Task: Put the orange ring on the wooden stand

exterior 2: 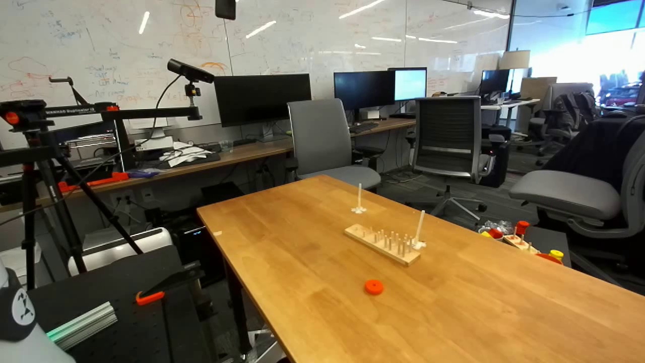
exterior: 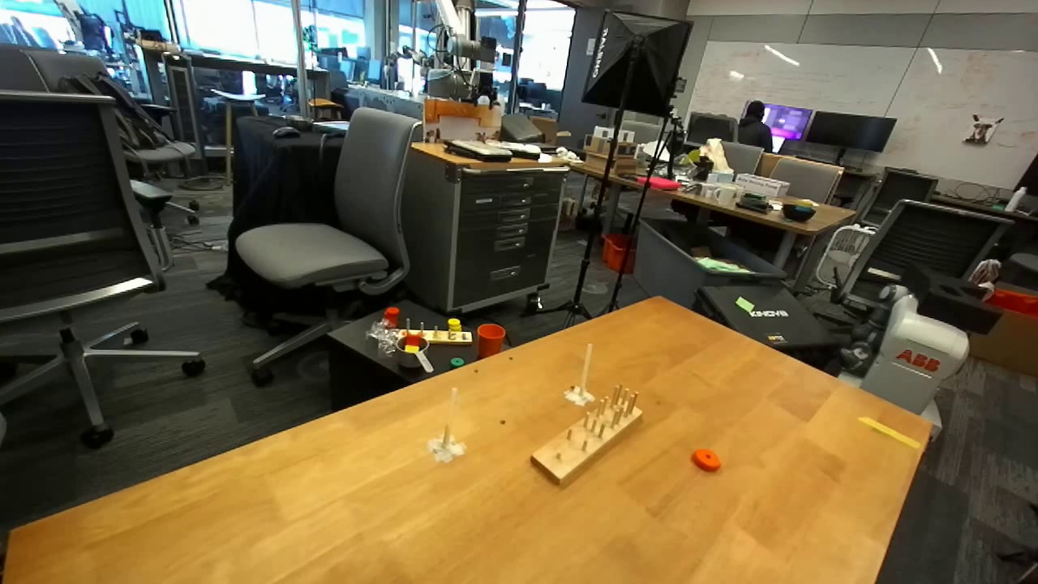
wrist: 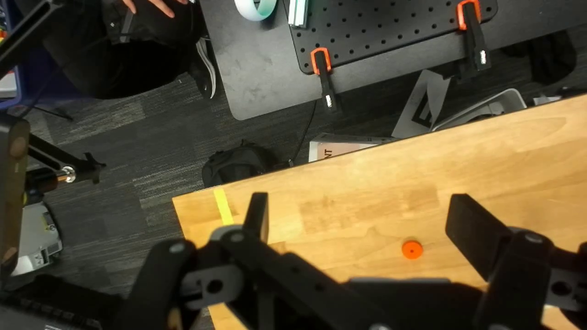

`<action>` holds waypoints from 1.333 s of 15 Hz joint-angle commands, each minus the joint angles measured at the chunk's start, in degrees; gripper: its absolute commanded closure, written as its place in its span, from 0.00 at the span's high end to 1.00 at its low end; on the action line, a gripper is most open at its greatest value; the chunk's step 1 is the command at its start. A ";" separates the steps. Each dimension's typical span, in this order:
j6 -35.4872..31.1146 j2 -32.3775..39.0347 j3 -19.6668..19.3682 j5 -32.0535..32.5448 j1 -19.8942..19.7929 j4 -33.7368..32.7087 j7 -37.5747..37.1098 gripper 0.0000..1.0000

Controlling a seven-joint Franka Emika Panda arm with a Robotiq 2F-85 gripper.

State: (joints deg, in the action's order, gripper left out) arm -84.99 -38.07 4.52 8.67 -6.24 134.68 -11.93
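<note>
The orange ring (exterior: 704, 465) lies flat on the wooden table, apart from the stand. It also shows in an exterior view (exterior 2: 374, 292) and in the wrist view (wrist: 407, 252), where its small centre hole is visible. The wooden stand (exterior: 568, 463) is a flat light-wood base with rows of thin upright pegs of rising height. It also shows in an exterior view (exterior 2: 377, 245); it is out of sight in the wrist view. My gripper (wrist: 357, 206) is open and empty, high above the table. The ring appears between its fingers, nearer the right one. The gripper is outside both exterior views.
Two thin pale rods (exterior: 452, 418) (exterior: 585, 369) stand upright on the table, taped at their feet; one is close to the stand. Yellow tape (exterior: 890, 432) marks a table corner. A low black side table (exterior: 357, 375) holds other pegs and cups. Orange clamps (wrist: 321, 62) sit on a neighbouring black table.
</note>
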 commanded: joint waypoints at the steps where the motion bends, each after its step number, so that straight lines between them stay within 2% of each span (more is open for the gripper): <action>1: -1.79 -0.88 -1.06 0.40 1.07 0.51 -0.85 1.00; 3: -6.12 -0.05 -1.96 -0.92 1.11 1.47 -1.25 1.00; 7: -21.63 8.13 -3.49 -8.63 1.07 2.82 -3.06 1.00; 12: -37.62 26.82 -2.58 -9.41 0.60 -0.39 -7.03 1.00; 14: -41.44 34.22 -2.75 -9.40 1.08 -2.88 -8.85 1.00; 17: -43.01 44.67 -3.20 -9.88 2.51 -7.89 -10.58 1.00; 18: -42.87 38.17 -4.01 -8.67 2.44 -2.50 -8.71 1.00; 20: -43.50 43.61 -4.25 -9.10 3.23 -5.42 -9.39 1.00</action>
State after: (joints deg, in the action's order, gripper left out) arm -128.65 5.63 1.82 -0.23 -4.52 129.30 -21.50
